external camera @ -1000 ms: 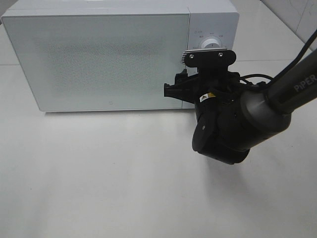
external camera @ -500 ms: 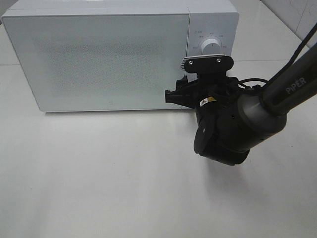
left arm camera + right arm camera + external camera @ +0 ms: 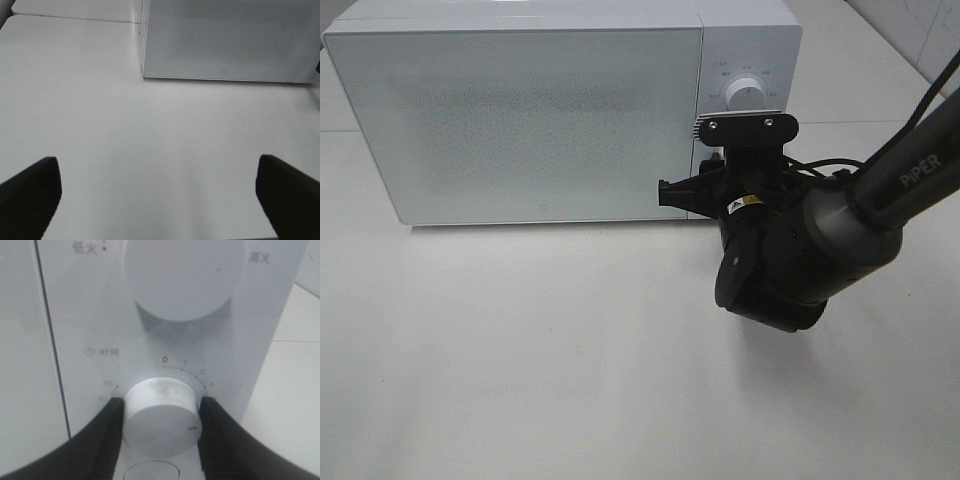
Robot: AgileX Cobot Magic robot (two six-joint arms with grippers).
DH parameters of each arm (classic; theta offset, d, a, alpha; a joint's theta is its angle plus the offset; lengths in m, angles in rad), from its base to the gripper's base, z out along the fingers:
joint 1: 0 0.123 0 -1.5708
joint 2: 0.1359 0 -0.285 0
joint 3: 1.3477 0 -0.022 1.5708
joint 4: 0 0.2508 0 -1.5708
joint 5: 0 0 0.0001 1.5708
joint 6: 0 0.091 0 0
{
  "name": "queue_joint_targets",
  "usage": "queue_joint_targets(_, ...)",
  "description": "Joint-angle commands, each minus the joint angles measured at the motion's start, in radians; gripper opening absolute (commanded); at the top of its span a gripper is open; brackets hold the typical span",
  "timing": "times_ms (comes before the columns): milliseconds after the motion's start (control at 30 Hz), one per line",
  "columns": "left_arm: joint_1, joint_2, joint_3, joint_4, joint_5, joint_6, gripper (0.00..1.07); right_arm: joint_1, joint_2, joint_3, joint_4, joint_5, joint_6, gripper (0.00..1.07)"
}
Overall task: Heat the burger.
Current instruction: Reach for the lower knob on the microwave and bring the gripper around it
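A boxy white microwave (image 3: 540,120) with a matte, finely dotted door stands on the smooth pale worktop (image 3: 520,360); its door is shut and nothing shows through it, so where the burger is cannot be told. The glossy black right arm (image 3: 880,200) reaches in from the side, its bulky rounded wrist turned toward the control panel. In the right wrist view the right hand (image 3: 161,410) is clamped on the lower knob (image 3: 159,402), a smooth white disc with a short red dash near its rim. Its dark, rounded fingers (image 3: 102,440) press the knob's opposite sides, below the larger plain upper knob (image 3: 182,275) and a printed arc of timer numbers. The left hand (image 3: 160,200) hangs over bare worktop in front of the microwave, spread wide and holding nothing. Compared with a second ago, the black wrist bracket (image 3: 745,128) sits lower on the panel, so the upper knob now shows whole in the high view.
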Motion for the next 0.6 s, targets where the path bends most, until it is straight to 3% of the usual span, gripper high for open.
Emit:
queue_joint_targets(33, 0.004, -0.015, 0.001, -0.008, -0.010, -0.008, 0.98, -0.018, -0.003, -0.022, -0.043, -0.015, 0.021, 0.04)
queue_joint_targets(300, 0.004, -0.015, 0.001, -0.008, -0.010, -0.008, 0.98, -0.018, -0.003, -0.022, -0.155, -0.015, 0.061, 0.00)
queue_joint_targets(600, 0.004, -0.015, 0.001, -0.008, -0.010, -0.008, 0.98, -0.018, -0.003, -0.022, -0.173, -0.023, 0.270, 0.00)
